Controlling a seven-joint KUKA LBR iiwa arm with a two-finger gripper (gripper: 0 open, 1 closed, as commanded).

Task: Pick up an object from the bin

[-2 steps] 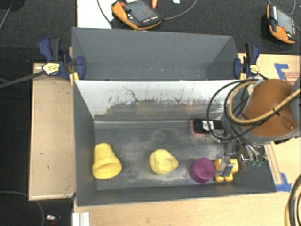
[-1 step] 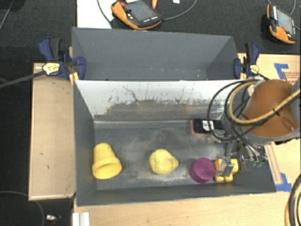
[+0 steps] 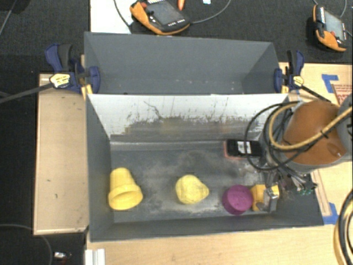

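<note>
Closest, by the front wall of the bin (image 3: 209, 228), at front right: purple round thing (image 3: 237, 199), just left of the gripper (image 3: 265, 197), low near the floor. Cannot tell whether spread or pressed together. Further left, same row: yellow lump (image 3: 192, 189) near mid-floor, then yellow cup-shaped piece (image 3: 124, 189) on its side, toward the left wall. Farther back, right: small black block (image 3: 242, 147) below the back wall.

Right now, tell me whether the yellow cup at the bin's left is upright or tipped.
Tipped: the yellow cup shows its side, with the flared rim towards the near wall and no open mouth facing up.
</note>
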